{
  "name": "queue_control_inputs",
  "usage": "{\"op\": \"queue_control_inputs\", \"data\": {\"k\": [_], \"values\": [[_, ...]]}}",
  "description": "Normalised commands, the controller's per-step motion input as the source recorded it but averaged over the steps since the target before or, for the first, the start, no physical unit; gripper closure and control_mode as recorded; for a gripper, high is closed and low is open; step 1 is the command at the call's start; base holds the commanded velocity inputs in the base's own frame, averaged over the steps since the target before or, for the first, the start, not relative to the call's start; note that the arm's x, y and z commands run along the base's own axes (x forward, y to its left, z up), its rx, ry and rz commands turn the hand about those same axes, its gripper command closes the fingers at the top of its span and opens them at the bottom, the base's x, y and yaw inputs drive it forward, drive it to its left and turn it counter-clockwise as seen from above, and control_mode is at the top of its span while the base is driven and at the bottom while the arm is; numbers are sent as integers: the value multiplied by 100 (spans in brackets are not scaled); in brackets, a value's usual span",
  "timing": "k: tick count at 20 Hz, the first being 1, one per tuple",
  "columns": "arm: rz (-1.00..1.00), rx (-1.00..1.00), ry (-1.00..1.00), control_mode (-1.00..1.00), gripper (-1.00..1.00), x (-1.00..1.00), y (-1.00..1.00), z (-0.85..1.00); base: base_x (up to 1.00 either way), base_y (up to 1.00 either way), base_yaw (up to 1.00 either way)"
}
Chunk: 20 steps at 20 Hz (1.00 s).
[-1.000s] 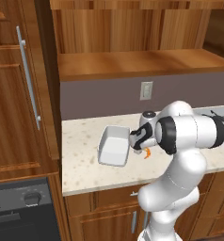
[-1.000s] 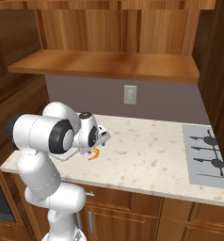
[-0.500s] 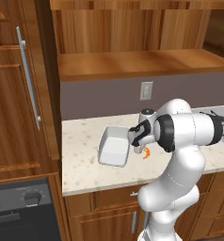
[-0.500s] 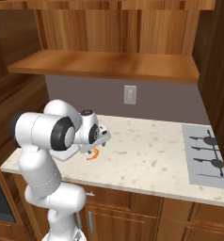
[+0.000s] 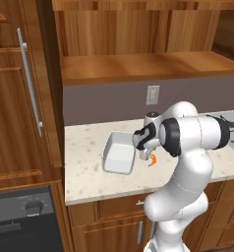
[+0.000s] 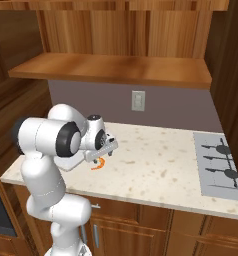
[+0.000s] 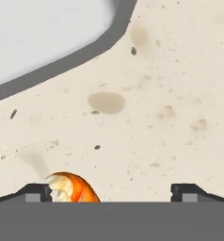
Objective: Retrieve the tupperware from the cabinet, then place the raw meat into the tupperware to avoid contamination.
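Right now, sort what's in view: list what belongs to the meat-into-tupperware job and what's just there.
For the job:
- tupperware, white tray on the counter
- raw meat, orange piece on the counter beside the tray
- gripper, open, low over the meat
- cabinet, door with long bar handle

Just there:
- counter
- stove burners
- wall outlet
- wood shelf

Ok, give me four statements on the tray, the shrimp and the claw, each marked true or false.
1. The tupperware sits on the counter. True.
2. The raw meat lies inside the tupperware. False: it is on the counter beside it.
3. The claw is open. True.
4. The claw is clamped on the raw meat. False: the jaws stand wide, with the raw meat next to one finger.
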Motion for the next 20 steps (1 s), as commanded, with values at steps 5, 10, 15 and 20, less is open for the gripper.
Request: {"op": "queue_control_inputs", "data": {"k": [5,10,15,20], "values": [[0,0,0,-100,-100,-8,0,-33,0,0,0],[0,0,0,-100,-100,-7,0,-39,0,0,0],[0,0,0,-100,100,-6,0,-40,0,0,0],[0,0,0,-100,100,-4,0,-35,0,0,0]]}}
